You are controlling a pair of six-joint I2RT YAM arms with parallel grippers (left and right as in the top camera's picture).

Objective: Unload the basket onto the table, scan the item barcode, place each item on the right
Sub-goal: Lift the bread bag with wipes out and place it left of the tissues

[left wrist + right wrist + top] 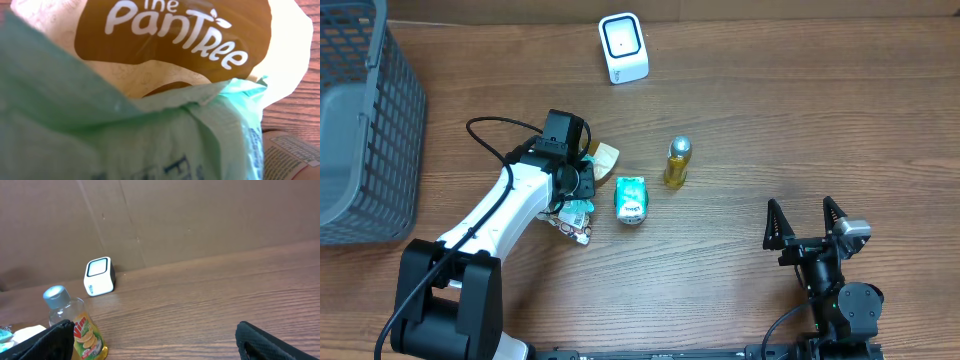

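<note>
Green packet (631, 198) near yellow bottle (677, 162) and cream pouch (607, 155), scanner (623, 48) well apart

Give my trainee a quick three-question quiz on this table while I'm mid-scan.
1. True or false: the scanner stands apart from the items.
2. Fill in: the right gripper's jaws stand ____.
3. Which lies nearest the bottle? A scanner, B green pack, C right gripper.

Key: 1 true; 2 open; 3 B.
</note>
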